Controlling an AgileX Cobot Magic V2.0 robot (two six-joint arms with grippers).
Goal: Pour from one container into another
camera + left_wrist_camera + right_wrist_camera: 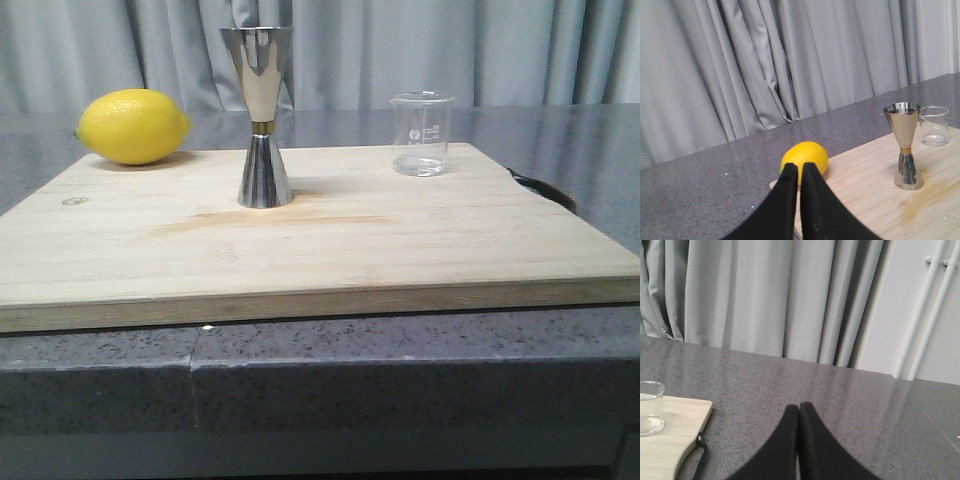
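Note:
A small clear glass beaker [421, 134] stands upright at the back right of the wooden board [320, 235]; it also shows in the wrist views as the beaker [934, 126] and beaker [650, 408]. The tall steel jigger [262, 117] stands upright near the board's middle, left of the beaker, and appears as the jigger [905, 146] in the left wrist view. Neither arm shows in the front view. My left gripper [800, 167] is shut and empty, off the board's left end. My right gripper [799, 407] is shut and empty over the grey counter, right of the board.
A yellow lemon [132, 126] lies at the board's back left corner, seen as the lemon [805, 160] just beyond my left fingers. A black strap [545, 189] hangs at the board's right edge. Grey curtains [400, 50] close off the back of the counter [400, 370].

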